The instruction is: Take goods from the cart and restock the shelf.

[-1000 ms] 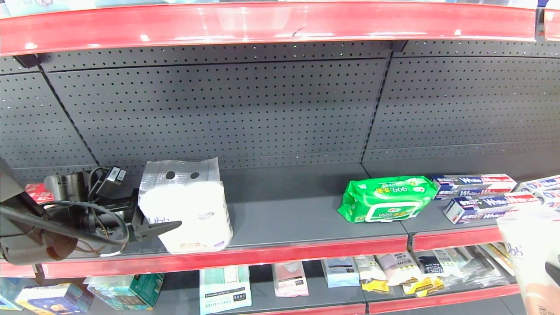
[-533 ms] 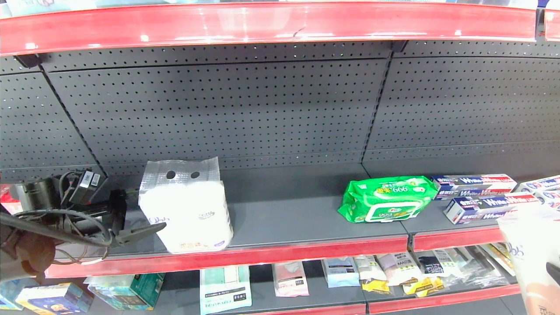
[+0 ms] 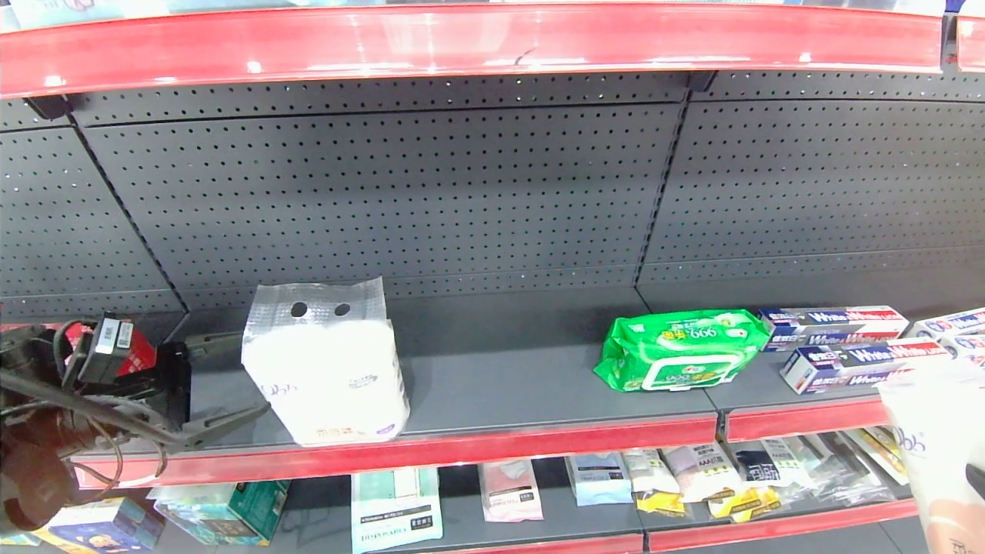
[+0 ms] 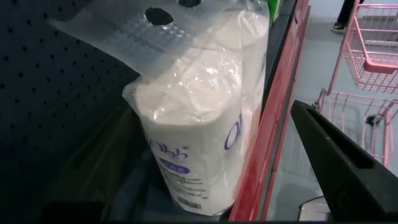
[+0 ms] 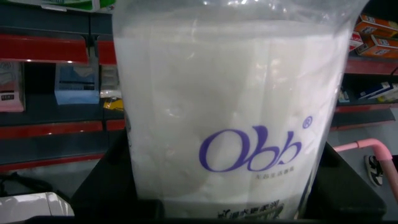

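Observation:
A white tissue pack (image 3: 327,369) in clear wrap stands upright at the shelf's (image 3: 508,385) front edge, left of centre. My left gripper (image 3: 235,377) is open just to its left, with its fingers (image 3: 231,419) spread and apart from the pack. The left wrist view shows the same tissue pack (image 4: 199,124) close ahead, with one dark finger (image 4: 342,168) beside it and the pink cart (image 4: 373,56) behind. My right gripper (image 5: 224,208) is low at the right, shut on a second white tissue pack (image 5: 230,106), also seen in the head view (image 3: 935,438).
A green wipes pack (image 3: 681,350) lies right of centre and toothpaste boxes (image 3: 846,346) lie at the right. Bare shelf stretches between the white pack and the wipes. Small goods fill the lower shelf (image 3: 539,492). A red-edged shelf (image 3: 462,38) hangs overhead.
My left gripper has drawn back to the left, away from the tissue pack, which stays standing on the shelf. The right arm and its pack have not moved.

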Controlling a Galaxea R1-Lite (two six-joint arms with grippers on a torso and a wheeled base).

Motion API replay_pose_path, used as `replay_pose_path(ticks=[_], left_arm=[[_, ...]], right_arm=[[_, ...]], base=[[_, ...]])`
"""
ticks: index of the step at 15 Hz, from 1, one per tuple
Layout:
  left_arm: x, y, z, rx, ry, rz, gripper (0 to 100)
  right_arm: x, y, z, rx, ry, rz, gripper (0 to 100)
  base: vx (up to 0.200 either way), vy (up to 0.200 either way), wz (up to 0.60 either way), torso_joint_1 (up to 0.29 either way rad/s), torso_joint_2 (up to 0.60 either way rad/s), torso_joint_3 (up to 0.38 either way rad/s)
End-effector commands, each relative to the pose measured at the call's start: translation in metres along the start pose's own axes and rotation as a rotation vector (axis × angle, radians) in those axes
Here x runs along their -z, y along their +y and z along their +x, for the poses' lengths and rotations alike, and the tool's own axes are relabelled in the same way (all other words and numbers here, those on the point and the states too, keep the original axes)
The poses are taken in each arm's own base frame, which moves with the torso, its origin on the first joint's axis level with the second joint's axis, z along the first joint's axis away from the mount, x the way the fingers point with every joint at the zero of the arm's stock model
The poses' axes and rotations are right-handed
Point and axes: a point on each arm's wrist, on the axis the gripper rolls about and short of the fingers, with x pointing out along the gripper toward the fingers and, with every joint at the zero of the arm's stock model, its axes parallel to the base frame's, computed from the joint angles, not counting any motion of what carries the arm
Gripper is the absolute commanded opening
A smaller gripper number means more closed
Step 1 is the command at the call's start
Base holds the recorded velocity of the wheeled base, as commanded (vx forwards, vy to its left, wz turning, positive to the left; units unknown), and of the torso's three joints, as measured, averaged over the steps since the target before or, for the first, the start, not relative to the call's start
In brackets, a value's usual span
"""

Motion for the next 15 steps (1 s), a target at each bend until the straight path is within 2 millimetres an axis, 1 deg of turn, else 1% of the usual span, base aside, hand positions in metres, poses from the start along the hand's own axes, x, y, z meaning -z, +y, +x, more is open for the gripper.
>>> replay_pose_path(ticks=[1, 2, 6, 9, 12, 15], left_arm=[[0.0, -0.005, -0.008, -0.034, 0.006, -0.038, 100], [-0.005, -0.005, -0.014, -0.056, 0.009, -0.026, 100], [-0.009, -0.003, -0.037, -0.137, 0.021, -0.023, 100], [-0.016, -0.004, -0.042, -0.156, 0.021, -0.023, 100], [-0.028, -0.005, -0.047, -0.174, 0.019, -0.019, 100], [-0.033, -0.004, -0.057, -0.221, 0.025, -0.021, 100]], right_arm=[[0.001, 0.0, -0.001, 0.002, -0.007, 0.002, 0], [0.001, 0.0, -0.002, 0.003, -0.009, 0.002, 0], [0.001, 0.0, -0.002, 0.003, -0.011, 0.001, 0], [0.001, -0.001, -0.003, 0.008, -0.016, 0.003, 0], [0.001, -0.001, -0.003, 0.009, -0.015, 0.001, 0], [0.001, -0.001, -0.003, 0.008, -0.014, 0.001, 0]], base=[[0.0, 0.0, 0.0, 0.0, 0.0, 0.0], [0.0, 0.0, 0.0, 0.0, 0.0, 0.0], [0.0, 0.0, 0.0, 0.0, 0.0, 0.0], [0.0, 0.0, 0.0, 0.0, 0.0, 0.0], [0.0, 0.0, 0.0, 0.0, 0.0, 0.0], [0.0, 0.0, 0.0, 0.0, 0.0, 0.0]])
